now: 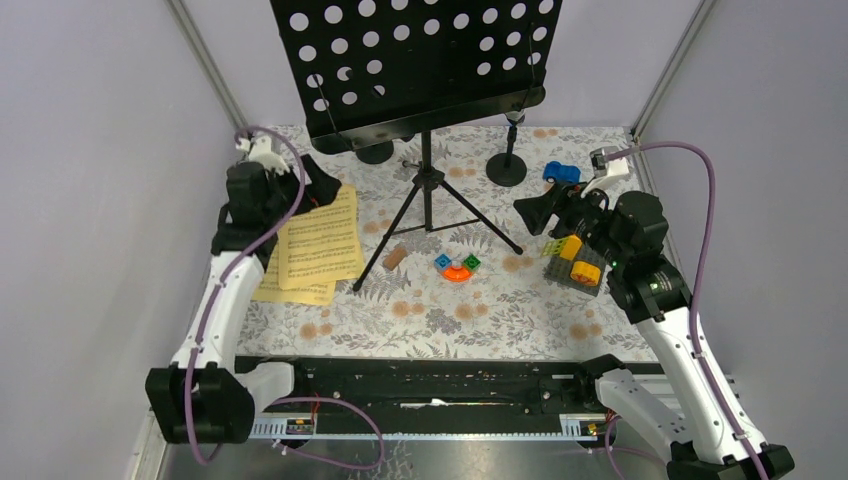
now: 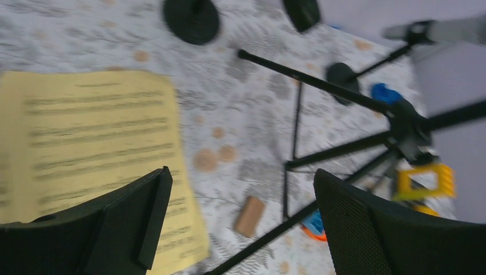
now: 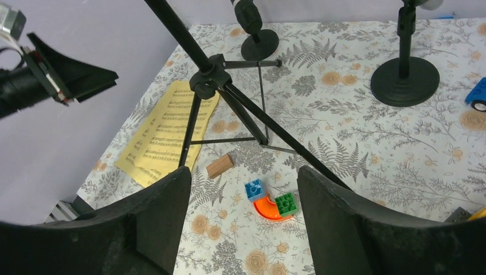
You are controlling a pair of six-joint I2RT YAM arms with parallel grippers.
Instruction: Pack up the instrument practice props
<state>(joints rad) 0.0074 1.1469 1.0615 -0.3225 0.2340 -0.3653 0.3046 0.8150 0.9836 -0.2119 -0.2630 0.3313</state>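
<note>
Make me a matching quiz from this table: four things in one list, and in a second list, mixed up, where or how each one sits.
1. yellow sheet-music pages
2. blue toy car
3. music rack
4. orange curved block

A. upright on tripod legs
B. bears a blue brick and a green brick
C. lying flat, left side
D. beside a round-based mic holder, far right

Pairs: 1-C, 2-D, 3-A, 4-B.

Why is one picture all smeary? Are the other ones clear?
Left wrist view: blurry all over, probably because that camera was moving; the lines on the yellow sheet-music pages smear and the legs of the music rack look soft. Right wrist view: sharp, even the small orange curved block is crisp. Top view: clear, evenly lit, only faint shadows on the table.
</note>
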